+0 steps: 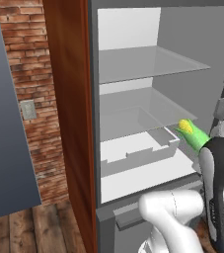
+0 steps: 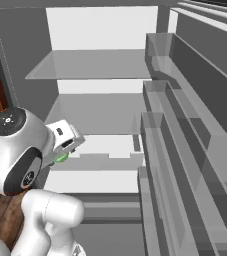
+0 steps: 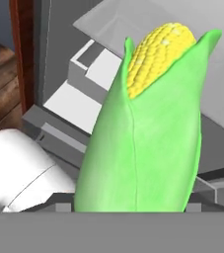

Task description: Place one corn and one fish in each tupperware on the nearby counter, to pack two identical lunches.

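Nearest your hand camera stands the corn cob (image 3: 148,133), bright green husk wrapped around yellow bumpy kernels that show at its upper end. It rises from between the end effector's fingers, husk end down, kernel tip pointing away from the hand. Your end effector (image 1: 202,146) is pinching this cob, its jaws held apart by the husk's width.

In the left base view you see the cob sticking out of the hand at a tilt, yellow tip up and to the left, in front of the open grey refrigerator (image 1: 133,99). It hangs in the air near the front edge of the lower clear glass shelf (image 1: 148,111), above the pale grey drawer bin (image 1: 138,153), touching neither as far as you can tell.

In the right base view only a green sliver of husk (image 2: 61,158) shows under the white wrist. The grey door racks (image 2: 185,150) stand to the right.
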